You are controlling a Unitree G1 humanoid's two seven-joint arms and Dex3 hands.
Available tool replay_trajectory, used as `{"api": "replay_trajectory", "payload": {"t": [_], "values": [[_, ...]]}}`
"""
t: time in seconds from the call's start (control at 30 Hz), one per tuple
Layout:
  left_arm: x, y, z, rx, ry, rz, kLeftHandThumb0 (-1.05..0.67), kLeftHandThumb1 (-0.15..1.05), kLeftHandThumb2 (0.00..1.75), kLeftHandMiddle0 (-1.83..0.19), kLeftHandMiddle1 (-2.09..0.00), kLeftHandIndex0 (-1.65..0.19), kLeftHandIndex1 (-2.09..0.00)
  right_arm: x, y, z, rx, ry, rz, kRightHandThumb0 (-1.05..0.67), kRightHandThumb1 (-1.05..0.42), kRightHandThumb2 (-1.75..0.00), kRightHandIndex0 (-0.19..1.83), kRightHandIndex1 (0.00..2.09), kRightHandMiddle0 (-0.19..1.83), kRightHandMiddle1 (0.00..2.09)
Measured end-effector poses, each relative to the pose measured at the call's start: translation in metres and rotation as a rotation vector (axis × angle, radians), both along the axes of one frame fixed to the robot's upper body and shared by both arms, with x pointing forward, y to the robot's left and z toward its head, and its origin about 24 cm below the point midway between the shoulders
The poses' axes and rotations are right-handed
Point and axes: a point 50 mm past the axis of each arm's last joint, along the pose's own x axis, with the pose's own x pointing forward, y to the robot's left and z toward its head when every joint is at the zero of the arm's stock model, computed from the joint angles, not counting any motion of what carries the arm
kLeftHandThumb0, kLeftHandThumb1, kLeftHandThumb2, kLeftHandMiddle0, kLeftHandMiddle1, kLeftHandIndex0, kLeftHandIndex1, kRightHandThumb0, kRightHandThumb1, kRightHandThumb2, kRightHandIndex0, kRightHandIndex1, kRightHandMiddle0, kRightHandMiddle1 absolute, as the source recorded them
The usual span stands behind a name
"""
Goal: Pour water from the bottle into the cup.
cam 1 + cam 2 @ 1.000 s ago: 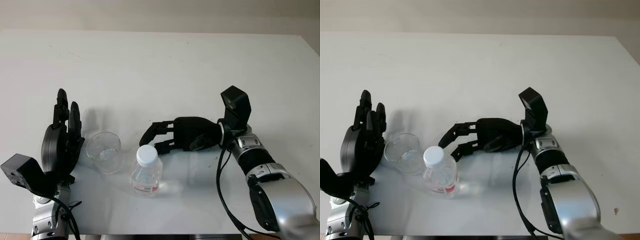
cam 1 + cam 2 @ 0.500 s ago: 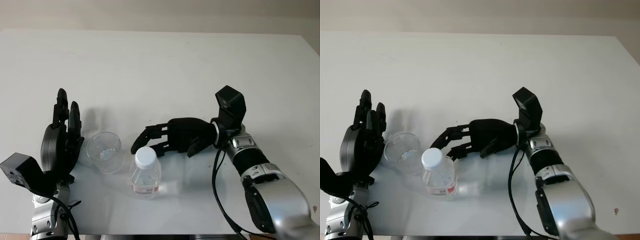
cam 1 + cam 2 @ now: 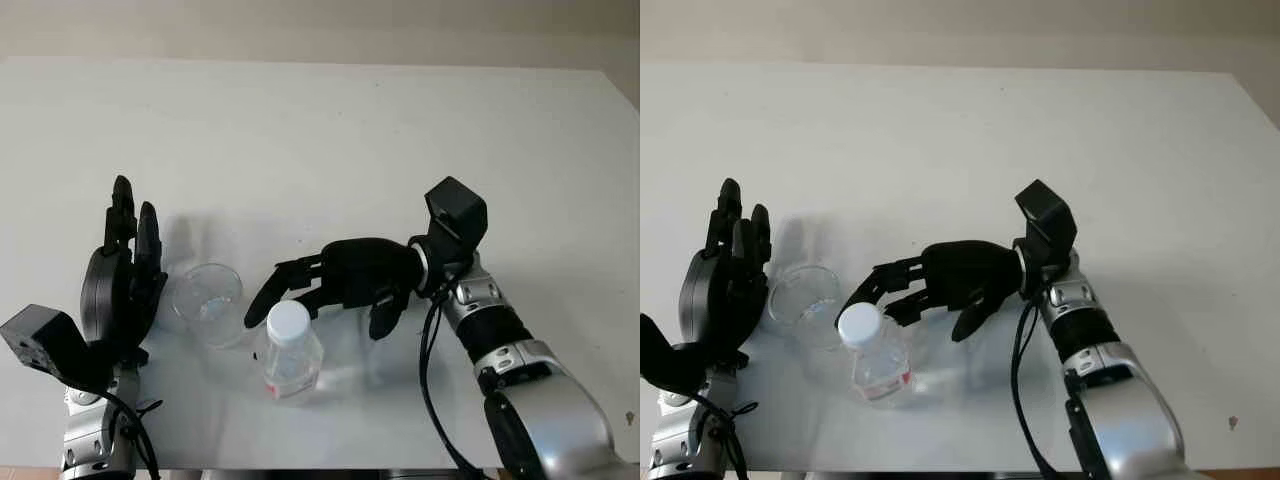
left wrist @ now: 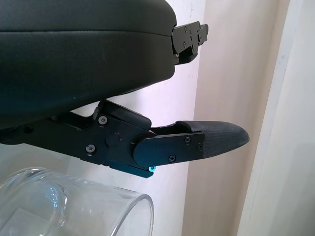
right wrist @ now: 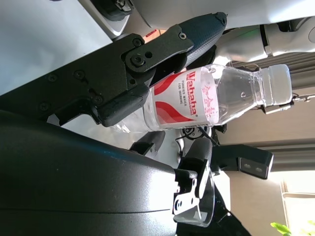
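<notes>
From the head cameras, a white table carries a clear cup near its front left and, just to the right of it and nearer the front edge, an upright bottle with a white cap. The cup and bottle stand close together but apart. The left hand is held level, fingers pointing to the back, just left of the cup, palm toward it, holding nothing and open. The right hand reaches in from the right, its fingers passing behind and beside the bottle and its thumb hanging down to the bottle's right; nothing is gripped, the hand is open behind the bottle's lower part

In the left wrist view, the hand's black shell sits above the cup's glass rim, and one fingertip stretches out past the cup without touching it

In the right wrist view, the bottle, with a red and white label and clear water inside, lies between the open fingers; one finger crosses in front of the label end, but I cannot tell whether it touches
</notes>
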Motion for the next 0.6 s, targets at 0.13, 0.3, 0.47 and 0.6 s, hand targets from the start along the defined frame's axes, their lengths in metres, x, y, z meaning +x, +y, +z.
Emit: {"api": "replay_trajectory", "payload": {"t": [0.13, 0.3, 0.47, 0.6], "values": [[0.0, 0.0, 0.0, 0.0, -0.001, 0.0, -0.75, 1.05, 0.49, 0.16, -0.05, 0.19, -0.05, -0.002, 0.002, -0.001, -0.004, 0.016, 0.005, -0.87, -0.81, -0.04, 0.37, 0.52, 0.12, 0.89], [0.0, 0.001, 0.0, -0.001, -0.002, 0.002, -0.75, 1.05, 0.48, 0.16, -0.05, 0.19, -0.05, -0.004, 0.009, -0.004, -0.009, 0.047, -0.012, -0.75, -0.76, -0.04, 0.31, 0.48, 0.05, 0.87], [-0.001, 0.003, 0.002, -0.001, -0.007, 0.007, -0.74, 1.05, 0.47, 0.15, -0.06, 0.18, -0.06, -0.009, 0.018, -0.009, -0.029, 0.037, -0.065, -0.66, -0.72, -0.05, 0.26, 0.47, -0.02, 0.98], [-0.002, 0.004, 0.003, -0.003, -0.008, 0.017, -0.74, 1.05, 0.46, 0.14, -0.06, 0.17, -0.06, -0.015, 0.022, -0.012, -0.036, 0.014, -0.088, -0.67, -0.71, -0.05, 0.27, 0.52, -0.06, 1.07]]}}
